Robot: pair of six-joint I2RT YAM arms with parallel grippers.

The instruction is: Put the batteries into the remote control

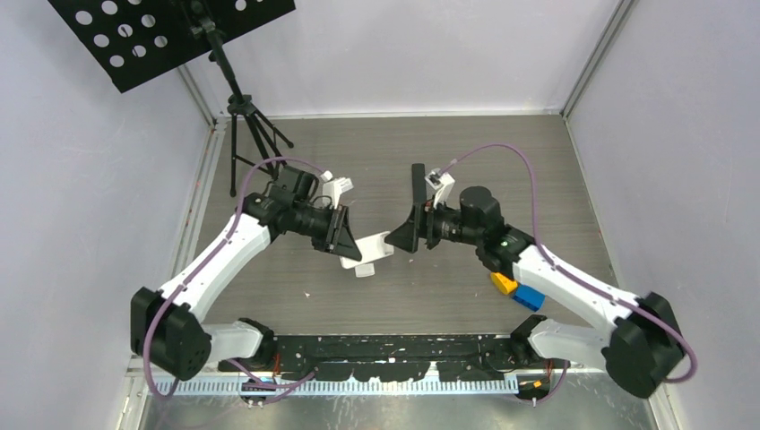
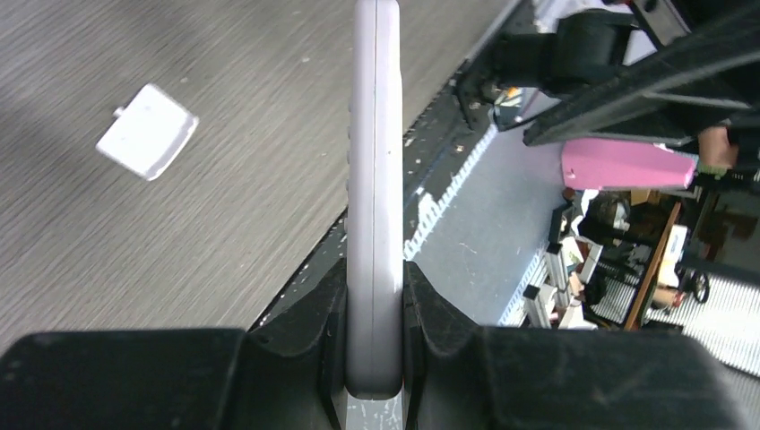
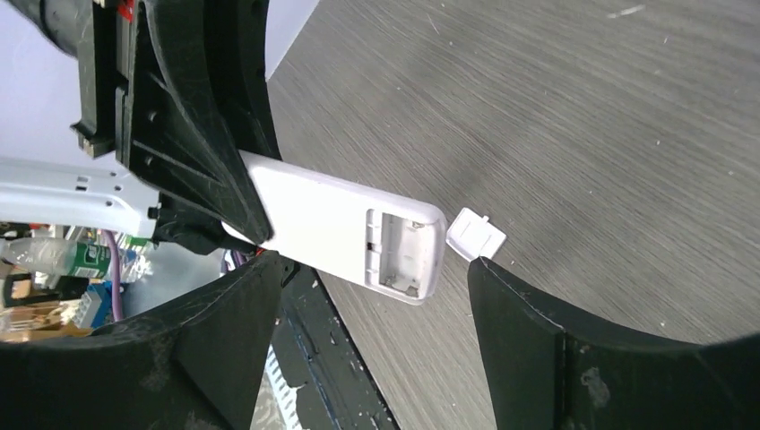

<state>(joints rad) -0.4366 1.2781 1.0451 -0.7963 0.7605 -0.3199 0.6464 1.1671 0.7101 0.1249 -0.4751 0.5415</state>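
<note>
Wood-grain table (image 1: 466, 152): white cover (image 2: 146, 132), toy blocks (image 1: 529, 297)

A grey wood-grain worktop (image 1: 403, 143) fills the enclosure. It is boxed in by a plain white left wall (image 1: 90, 179), back wall (image 1: 403, 54) and right wall (image 1: 681, 134). Metal strips (image 1: 593, 58) run up the back corners. In the far left corner a black tripod (image 1: 240, 106) stands on the worktop and carries a tilted black panel (image 1: 260, 11) punched with round holes. A black rail (image 1: 394, 345) lines the near edge, with a pale toothed strip (image 1: 358, 385) just beyond it. The light is soft and even, and the shadows are faint. Past the near edge, the left wrist view shows a cluttered room with a pink board (image 2: 627, 164), metal racks (image 2: 547, 287) and wooden furniture (image 2: 659, 269).
</note>
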